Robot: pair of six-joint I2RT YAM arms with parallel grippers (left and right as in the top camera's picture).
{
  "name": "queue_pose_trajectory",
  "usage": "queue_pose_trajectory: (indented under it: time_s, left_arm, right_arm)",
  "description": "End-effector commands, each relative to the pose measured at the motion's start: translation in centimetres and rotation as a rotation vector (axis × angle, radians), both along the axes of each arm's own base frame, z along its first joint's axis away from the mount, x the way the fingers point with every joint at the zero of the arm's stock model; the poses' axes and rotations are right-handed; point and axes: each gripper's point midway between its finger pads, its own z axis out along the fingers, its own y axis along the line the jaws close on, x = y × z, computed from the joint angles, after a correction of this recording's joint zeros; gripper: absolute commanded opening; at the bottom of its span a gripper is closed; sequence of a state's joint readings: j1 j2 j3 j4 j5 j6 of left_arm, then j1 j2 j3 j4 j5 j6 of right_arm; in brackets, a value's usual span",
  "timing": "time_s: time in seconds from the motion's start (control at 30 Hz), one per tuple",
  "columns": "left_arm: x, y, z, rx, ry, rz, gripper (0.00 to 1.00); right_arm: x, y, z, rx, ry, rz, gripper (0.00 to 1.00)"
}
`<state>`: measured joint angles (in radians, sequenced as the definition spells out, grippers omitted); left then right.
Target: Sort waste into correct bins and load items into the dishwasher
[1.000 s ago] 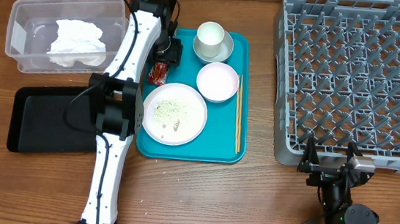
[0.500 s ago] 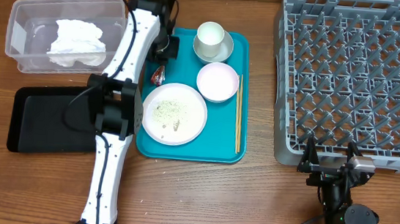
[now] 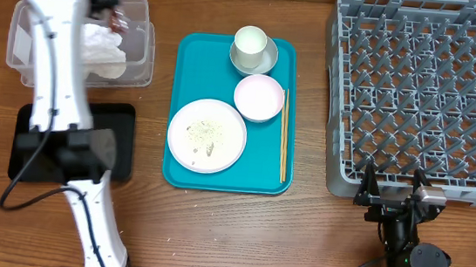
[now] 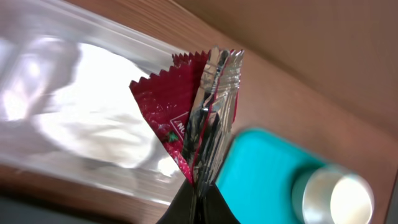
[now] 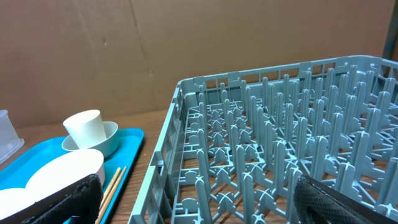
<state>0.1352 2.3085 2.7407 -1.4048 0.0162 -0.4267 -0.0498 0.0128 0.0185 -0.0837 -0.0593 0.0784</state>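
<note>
Red foil with a silvery crimped seam is pinched between the left fingers (image 4: 183, 210). The wrapper (image 4: 163, 104) is gripped at its upper end, on the seam, and hangs down from the hold. From overhead it is seen over the right half of the clear tub (image 3: 19, 58), at the far left of the counter (image 3: 237, 239), just beside the crumpled napkin (image 3: 97, 45) that lies inside. The wrapper still hangs above the tub's rim.

The wrapper is judged to be almost weightless, thin and crinkly, stiff enough to keep its creases but easily crushed, which does not matter for waste. Its surface looks slick, so a hold on the flat face would be expected to slip. The crimped seam is the firmest part and is the right place for it to be held, as it is now. Because so little weight is involved, it may be expected to flutter sideways or cling to a finger once it is let go. A release low over the tub's opening is therefore advised.

The right fingers (image 5: 68, 199) are spread wide and hold nothing, near the front edge of the dish rack (image 3: 417, 89).
</note>
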Motion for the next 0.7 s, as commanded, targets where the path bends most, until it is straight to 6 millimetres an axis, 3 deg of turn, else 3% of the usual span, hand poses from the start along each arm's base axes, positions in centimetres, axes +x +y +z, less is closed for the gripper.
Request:
queue_pose_trajectory:
  time_s: [0.0, 0.17, 0.27, 0.3, 0.33, 0.37, 0.4, 0.43, 0.6, 0.67]
  left_arm:
    - [0.0, 3.4, -3.2, -0.071, 0.055, 0.2, 0.04]
    - [0.5, 7.2, -6.4, -0.164, 0.065, 0.405, 0.04]
    - [1.4, 8.4, -8.4, -0.282, 0.06, 0.516, 0.15]
    - [1.7, 8.4, -8.5, -0.309, 0.053, 0.508, 0.25]
    - [2.1, 8.3, -8.9, -0.334, 0.049, 0.497, 0.43]
    - [2.4, 8.2, -8.8, -0.363, 0.041, 0.484, 0.69]
    - [2.4, 8.2, -8.9, -0.379, 0.041, 0.478, 0.89]
    - [2.4, 8.1, -8.9, -0.391, 0.044, 0.474, 1.0]
    - [0.9, 7.8, -7.7, -0.442, 0.069, 0.466, 1.0]
    - [-0.3, 8.0, -6.1, -0.437, 0.069, 0.464, 1.0]
  right_arm:
    - [0.0, 0.0, -0.2, -0.001, -0.002, -0.005, 1.0]
    - [0.0, 0.0, -0.2, -0.001, -0.002, -0.005, 1.0]
    - [0.0, 0.0, -0.2, -0.001, -0.002, -0.005, 1.0]
    - [0.0, 0.0, -0.2, -0.001, -0.002, -0.005, 1.0]
    - [0.0, 0.0, -0.2, -0.001, -0.002, -0.005, 1.0]
    - [0.0, 0.0, -0.2, -0.001, -0.002, -0.005, 1.0]
    - [0.0, 0.0, -0.2, -0.001, -0.002, -0.005, 1.0]
    - [0.0, 0.0, -0.2, -0.001, -0.002, -0.005, 1.0]
    - [0.0, 0.0, -0.2, -0.001, -0.002, -0.005, 1.0]
    - [0.0, 0.0, -0.2, -0.001, -0.002, -0.005, 1.0]
